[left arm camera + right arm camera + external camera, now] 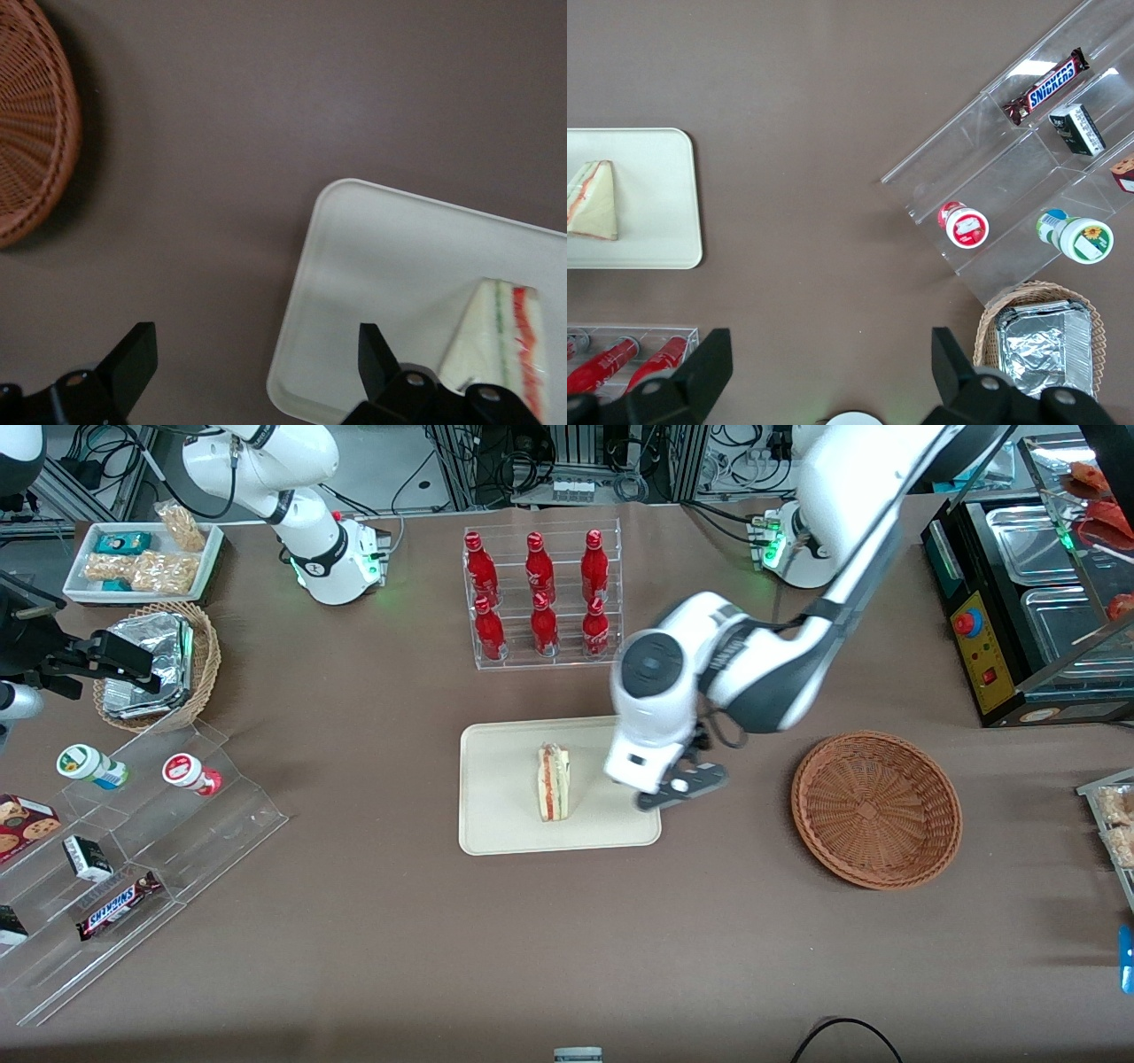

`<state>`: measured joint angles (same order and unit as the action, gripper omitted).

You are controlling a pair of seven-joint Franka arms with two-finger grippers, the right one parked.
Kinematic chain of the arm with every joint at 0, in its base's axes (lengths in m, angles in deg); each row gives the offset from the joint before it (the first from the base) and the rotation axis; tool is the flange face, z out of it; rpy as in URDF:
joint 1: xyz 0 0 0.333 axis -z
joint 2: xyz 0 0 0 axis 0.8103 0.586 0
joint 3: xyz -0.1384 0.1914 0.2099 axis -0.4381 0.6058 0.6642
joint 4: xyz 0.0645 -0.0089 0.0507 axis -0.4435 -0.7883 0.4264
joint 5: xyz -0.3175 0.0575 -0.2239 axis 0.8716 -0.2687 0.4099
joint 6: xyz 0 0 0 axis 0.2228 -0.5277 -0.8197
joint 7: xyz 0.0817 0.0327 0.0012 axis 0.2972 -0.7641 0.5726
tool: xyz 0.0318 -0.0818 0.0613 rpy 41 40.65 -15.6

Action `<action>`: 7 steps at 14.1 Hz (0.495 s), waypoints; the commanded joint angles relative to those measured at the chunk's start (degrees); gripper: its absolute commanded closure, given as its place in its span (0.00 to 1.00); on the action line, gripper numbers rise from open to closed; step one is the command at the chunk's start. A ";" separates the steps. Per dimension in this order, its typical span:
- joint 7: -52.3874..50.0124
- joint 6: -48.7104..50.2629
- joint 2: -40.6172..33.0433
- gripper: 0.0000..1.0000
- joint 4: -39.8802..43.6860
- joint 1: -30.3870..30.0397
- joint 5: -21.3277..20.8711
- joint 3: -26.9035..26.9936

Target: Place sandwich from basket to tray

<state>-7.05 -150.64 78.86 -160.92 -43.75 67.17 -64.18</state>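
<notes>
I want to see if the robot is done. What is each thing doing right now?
Sandwich: lying on the tray, let go.
Tray: holds only the sandwich.
Basket: empty.
End effector: open, holding nothing, above the tray's edge nearest the basket.

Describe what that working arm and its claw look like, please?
The working arm is glossy white with rounded joints, dark grey bands and a black cable by the wrist. A green light glows at its base. Its claw, over the tray's edge, has two open black wedge-shaped fingers.
</notes>
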 commanded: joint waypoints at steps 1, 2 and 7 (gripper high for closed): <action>5.74 -0.21 -7.34 0.00 -8.61 -5.26 0.58 -0.39; 8.20 -0.12 -9.27 0.00 -10.37 -6.84 1.45 -0.39; 27.59 7.42 -17.80 0.00 -12.50 -14.58 10.49 0.22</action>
<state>12.54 -146.15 66.34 -170.84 -54.80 74.20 -64.14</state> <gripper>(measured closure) 0.000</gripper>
